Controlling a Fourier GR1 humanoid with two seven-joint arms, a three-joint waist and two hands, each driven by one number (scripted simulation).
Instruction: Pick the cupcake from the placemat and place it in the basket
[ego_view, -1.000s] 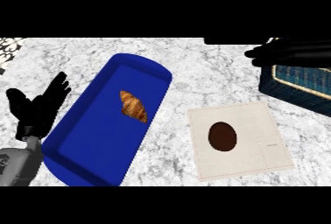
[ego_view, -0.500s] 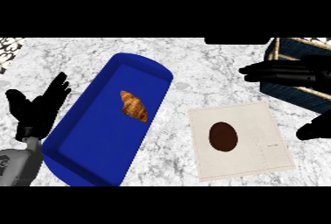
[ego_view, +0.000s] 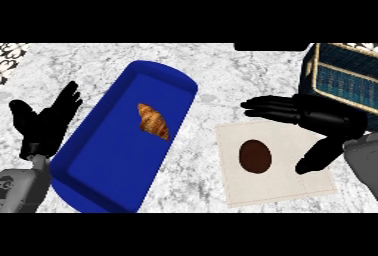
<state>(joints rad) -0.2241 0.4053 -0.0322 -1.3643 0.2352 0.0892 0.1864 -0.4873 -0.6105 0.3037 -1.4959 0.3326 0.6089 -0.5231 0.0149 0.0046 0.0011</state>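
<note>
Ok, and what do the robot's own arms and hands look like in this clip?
Both hands are matte black, with segmented fingers and a thumb. The left hand sits on a grey forearm that carries a small dark marking near the picture's left edge. The right hand joins a plain grey forearm. No cables or sleeves show.

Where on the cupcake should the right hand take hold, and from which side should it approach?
The cupcake shows as a dark oval standing free on the placemat. Probably best: grip its rounded sides from above, coming from the right, since the open right hand already has fingers behind it and thumb to its right. Nothing crowds it.
</note>
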